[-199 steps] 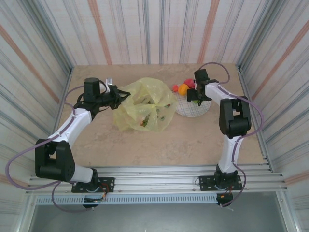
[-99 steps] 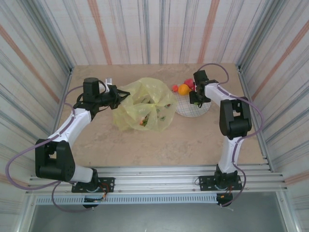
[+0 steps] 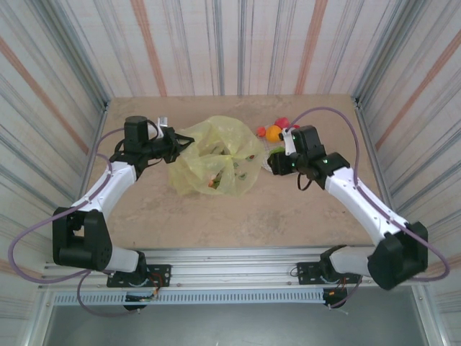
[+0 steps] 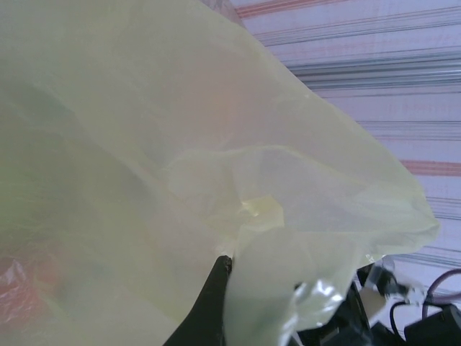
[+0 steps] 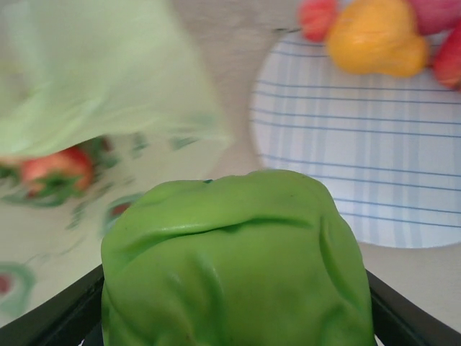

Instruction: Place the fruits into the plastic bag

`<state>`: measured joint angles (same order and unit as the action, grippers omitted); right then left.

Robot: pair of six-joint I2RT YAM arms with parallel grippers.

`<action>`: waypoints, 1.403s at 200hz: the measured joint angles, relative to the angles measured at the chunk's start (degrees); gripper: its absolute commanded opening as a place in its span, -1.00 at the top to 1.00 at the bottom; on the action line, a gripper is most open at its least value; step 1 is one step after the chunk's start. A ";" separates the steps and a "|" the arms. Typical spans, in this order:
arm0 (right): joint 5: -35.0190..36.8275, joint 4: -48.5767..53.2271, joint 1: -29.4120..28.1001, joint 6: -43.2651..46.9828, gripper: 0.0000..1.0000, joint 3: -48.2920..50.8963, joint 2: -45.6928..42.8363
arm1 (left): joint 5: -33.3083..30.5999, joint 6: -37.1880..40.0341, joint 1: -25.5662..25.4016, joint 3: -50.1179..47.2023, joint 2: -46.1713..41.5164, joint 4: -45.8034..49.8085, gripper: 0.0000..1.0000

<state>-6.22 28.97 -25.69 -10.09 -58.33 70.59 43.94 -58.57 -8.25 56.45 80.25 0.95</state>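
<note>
Gripping a green fruit (image 5: 234, 259) in the closed right gripper (image 3: 277, 161), between the plate (image 5: 338, 144) and the plastic bag (image 3: 216, 155), at the bag's 3 o'clock. Probably light, hard and slippery, so best squeezed across the widest part. Reaching in from 4 o'clock, forearm raised high. Pinching thin, floppy bag film at its 9 o'clock with the left gripper (image 3: 175, 144).

Thin, translucent, crinkly plastic bag (image 4: 216, 144); smooth, faintly shiny green fruit (image 5: 238, 267).

Green fruit (image 5: 230, 267) gripped, crumpled yellow plastic bag (image 3: 216, 155) nearby
</note>
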 measured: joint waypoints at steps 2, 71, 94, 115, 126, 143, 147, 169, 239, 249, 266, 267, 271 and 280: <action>-0.48 -0.04 -0.28 0.02 -0.30 0.22 -0.28 | 0.00 0.00 0.00 0.00 0.00 0.00 1.00; -6.34 -3.19 -11.67 1.33 -0.27 -4.57 11.67 | 0.02 0.00 -0.11 0.00 0.00 -0.02 1.00; -6.29 -5.42 -13.22 1.77 -0.25 -7.63 17.90 | 0.02 0.00 -0.11 0.00 0.00 0.00 1.00; -6.91 -8.41 -14.03 1.66 -0.28 -9.01 22.32 | 0.02 0.00 -0.28 0.00 0.00 -0.02 1.00; -7.13 -10.88 -14.47 1.31 -0.31 -9.60 24.57 | 0.04 -0.02 -0.39 0.00 0.00 -0.02 1.00; -6.91 -15.37 -15.63 -0.17 -0.36 -10.51 28.11 | 0.11 0.00 -0.50 0.00 0.00 -0.02 1.00; -6.88 -16.35 -15.91 -0.63 -0.38 -10.69 28.83 | 0.17 0.00 -0.48 0.00 0.00 -0.02 1.00; -5.44 -22.18 -17.44 -4.15 -0.44 -12.35 33.22 | 0.20 -0.02 -0.57 0.00 0.00 -0.02 1.00; 5.35 -32.09 -20.00 -16.85 -0.62 -18.88 40.98 | 0.66 -0.02 -1.14 0.00 0.00 -0.02 1.00; 6.34 -32.24 -20.00 -17.79 -0.65 -19.87 41.86 | 0.66 0.00 -1.14 0.00 0.00 -0.04 1.00; 6.99 -32.22 -19.93 -18.95 -0.72 -21.55 43.34 | 0.66 -0.02 -1.14 0.00 0.00 -0.02 1.00; 7.02 -32.22 -19.93 -18.95 -0.72 -21.59 43.39 | 0.66 0.00 -1.14 0.00 0.00 -0.02 1.00; 7.13 -32.20 -19.93 -19.21 -0.73 -21.73 43.45 | 0.66 -0.02 -1.14 0.00 0.00 -0.02 1.00; 7.48 -32.04 -19.93 -19.34 -0.75 -21.73 43.52 | 0.66 0.00 -1.14 0.00 0.00 -0.04 1.00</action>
<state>1.26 -3.07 -45.63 -29.43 -80.05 114.10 44.60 -58.57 -9.39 56.45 80.25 0.91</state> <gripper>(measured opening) 0.864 0.047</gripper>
